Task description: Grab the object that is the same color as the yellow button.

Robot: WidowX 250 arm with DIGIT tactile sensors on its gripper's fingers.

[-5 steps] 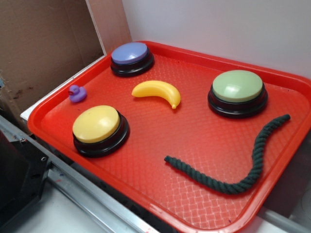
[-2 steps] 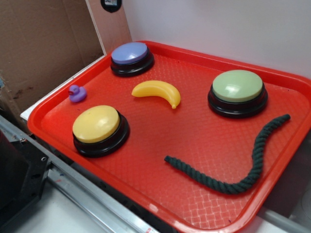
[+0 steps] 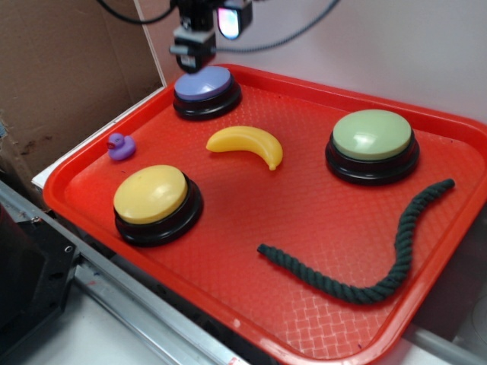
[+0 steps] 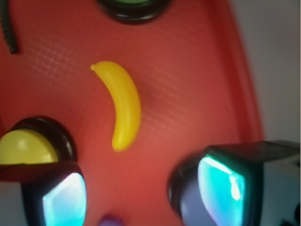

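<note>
The yellow toy banana point(image 3: 247, 144) lies on the red tray point(image 3: 304, 205), between the buttons; in the wrist view the banana point(image 4: 123, 106) lies ahead of the jaws. The yellow button point(image 3: 156, 199) stands at the tray's front left and shows at the left edge of the wrist view point(image 4: 26, 148). My gripper point(image 3: 194, 55) hangs above the tray's back left corner, over the purple button point(image 3: 205, 87), well short of the banana. In the wrist view the gripper point(image 4: 141, 193) is open and empty, fingers wide apart.
A green button point(image 3: 373, 144) stands at the back right. A dark green rope point(image 3: 365, 258) curls along the front right. A tiny purple duck point(image 3: 120, 146) sits by the left rim. Cardboard point(image 3: 68, 68) and a white wall point(image 3: 342, 38) stand behind the tray.
My gripper has come down into the exterior view from the top and now hangs over the purple button. Nothing on the tray has moved.
</note>
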